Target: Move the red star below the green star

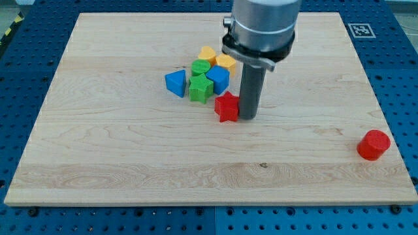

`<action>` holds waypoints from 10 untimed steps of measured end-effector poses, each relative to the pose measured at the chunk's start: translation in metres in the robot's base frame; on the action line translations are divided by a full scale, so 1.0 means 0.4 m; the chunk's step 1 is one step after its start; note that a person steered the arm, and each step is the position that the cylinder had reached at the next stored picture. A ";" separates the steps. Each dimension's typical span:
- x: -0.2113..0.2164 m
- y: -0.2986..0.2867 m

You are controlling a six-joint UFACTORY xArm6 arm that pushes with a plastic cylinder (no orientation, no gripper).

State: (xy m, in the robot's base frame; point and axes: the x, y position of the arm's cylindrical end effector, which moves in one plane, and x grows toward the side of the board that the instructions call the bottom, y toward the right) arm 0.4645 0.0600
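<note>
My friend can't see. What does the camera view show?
My tip touches the right side of the red star, just below-right of the green star in a block cluster. A red cylinder sits alone, far right.

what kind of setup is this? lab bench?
Likely a robotics lab tabletop rig: a wooden board on a blue perforated base, a fiducial tag at the board's corner, and my tip touching the red star from the view's right.

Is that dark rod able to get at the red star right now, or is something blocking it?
Probably yes. My tip sits right beside the red star, on its right in the view, apparently touching it. No block lies between them; the green star is on its upper left.
</note>
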 end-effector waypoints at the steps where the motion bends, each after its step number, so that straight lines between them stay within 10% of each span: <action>1: -0.028 0.000; 3: -0.111 0.005; 10: 0.100 -0.082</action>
